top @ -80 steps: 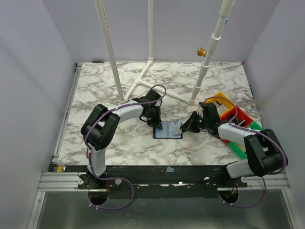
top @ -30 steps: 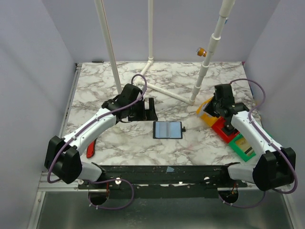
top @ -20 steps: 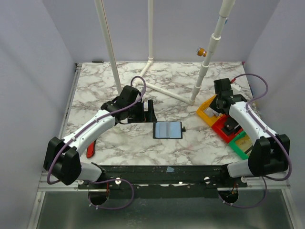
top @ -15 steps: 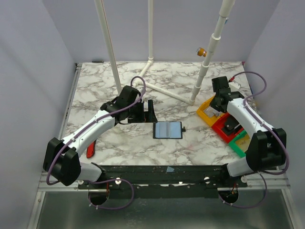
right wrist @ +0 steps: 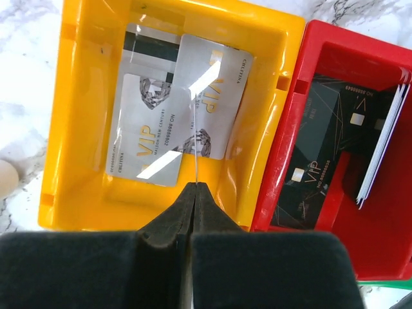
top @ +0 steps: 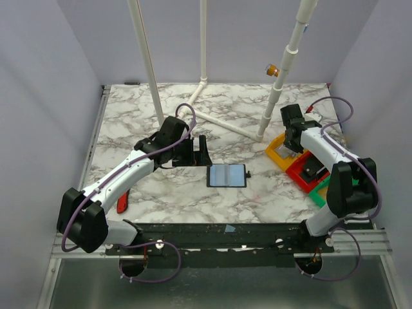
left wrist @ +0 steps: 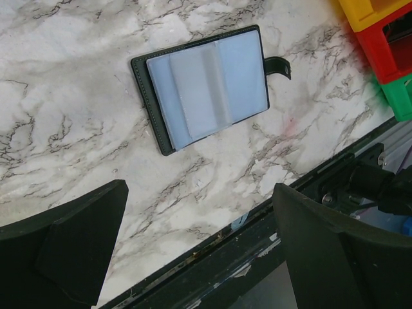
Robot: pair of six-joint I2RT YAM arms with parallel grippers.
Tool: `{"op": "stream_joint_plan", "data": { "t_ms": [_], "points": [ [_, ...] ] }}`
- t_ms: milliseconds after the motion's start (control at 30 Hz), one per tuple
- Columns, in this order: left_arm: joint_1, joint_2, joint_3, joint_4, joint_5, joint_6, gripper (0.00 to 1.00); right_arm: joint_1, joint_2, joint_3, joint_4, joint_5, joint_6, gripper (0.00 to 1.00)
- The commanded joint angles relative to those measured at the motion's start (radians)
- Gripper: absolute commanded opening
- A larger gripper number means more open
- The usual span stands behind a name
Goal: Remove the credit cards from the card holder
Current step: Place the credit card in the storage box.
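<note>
Left wrist: we see 1 card holder (left wrist: 203, 87) lying open and flat on the counter (left wrist: 77, 77), bluish-grey sleeves up. Its 1 tab (left wrist: 278, 66) sticks out toward the bins. Can't tell whether any cards sit in the sleeves. The 2 left fingers (left wrist: 71, 251) are spread wide w/ nothing btwn them, clear of the holder. 3 bins show in the corner, side by side: 1 yellow bin (left wrist: 373, 9), 1 red bin (left wrist: 394, 51), 1 green bin (left wrist: 400, 96).

Right wrist: the 2 right fingers (right wrist: 116, 270) are pressed together, pinching 1 thin card (right wrist: 192, 135) seen edge-on above the yellow bin. In that bin we count 3 silver cards (right wrist: 151, 129), overlapping: 2 show VIP print, 1 shows a dark stripe. In the red bin there are 2 dark VIP cards (right wrist: 309, 161) lying flat and overlapped. A stack of pale cards (right wrist: 384, 141) stands on edge at its right wall; count unclear.

Top external: the holder is approx mid-counter, btwn the 2 arms. The left fingers are near its far-left corner, not touching. The right arm reaches over the yellow bin, well apart from the holder. The bins run in 1 row along the right side of the counter.
</note>
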Motion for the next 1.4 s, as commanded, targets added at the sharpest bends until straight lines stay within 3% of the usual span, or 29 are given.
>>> {"op": "stream_joint_plan", "data": {
  "t_ms": [0, 167, 700, 800, 1367],
  "points": [
    [0.005, -0.023, -0.010, 0.026, 0.028, 0.009, 0.99, -0.004, 0.040, 0.027, -0.017, 0.040, 0.008, 0.03],
    [0.005, -0.020, -0.012, 0.026, 0.026, 0.009, 0.98, -0.004, 0.042, 0.045, 0.008, -0.020, -0.007, 0.37],
    [0.005, -0.015, -0.023, 0.033, 0.021, 0.001, 0.99, -0.003, -0.049, 0.057, 0.002, -0.096, -0.016, 0.94],
    [0.005, -0.013, -0.022, 0.033, 0.022, 0.000, 0.99, -0.003, -0.069, 0.051, -0.003, -0.101, -0.019, 1.00],
    [0.006, -0.009, -0.033, 0.045, 0.028, -0.014, 0.99, -0.003, -0.178, -0.007, -0.008, -0.201, -0.030, 1.00]
  ]
}}
